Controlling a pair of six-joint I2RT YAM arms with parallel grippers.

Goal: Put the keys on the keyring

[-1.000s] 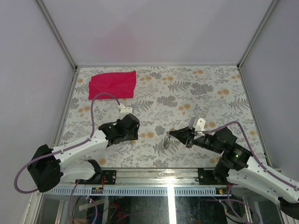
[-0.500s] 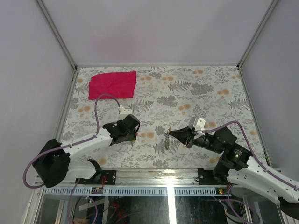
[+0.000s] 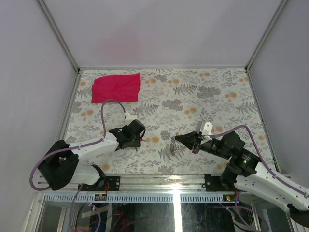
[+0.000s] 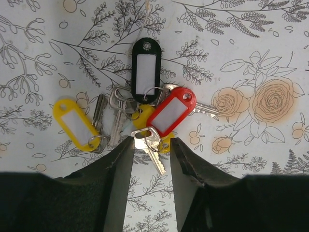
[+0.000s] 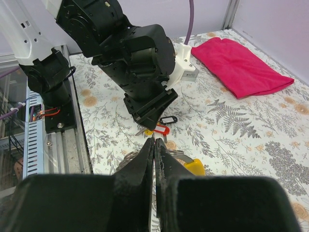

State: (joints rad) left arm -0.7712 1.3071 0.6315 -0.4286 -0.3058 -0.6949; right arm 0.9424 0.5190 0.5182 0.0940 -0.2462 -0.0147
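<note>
The keys [image 4: 159, 108] lie in a cluster on the floral cloth, with black [image 4: 146, 70], red [image 4: 171, 111] and yellow [image 4: 75, 123] tag heads. My left gripper [image 4: 152, 140] hovers right over them, open. One silver key [image 4: 155, 153] lies between its fingertips, untouched by them. In the top view this gripper [image 3: 138, 141] covers most of the cluster. My right gripper [image 5: 154, 139] is shut on the keyring [image 5: 126, 157], whose wire loops show on both sides of the fingers beside a yellow piece [image 5: 194, 167]. The keyring [image 3: 172, 146] hangs from the right gripper [image 3: 176, 137], right of the keys.
A red cloth [image 3: 116, 87] lies folded at the far left corner. Grey walls stand round the table on three sides. A metal rail [image 3: 159, 181] runs along the near edge by both arm bases. The left arm's purple cable [image 3: 108, 104] loops above its wrist.
My left gripper has narrowed its jaws over the keys and has moved lower. The hanging keyring has swung a little. The right arm has held still.
</note>
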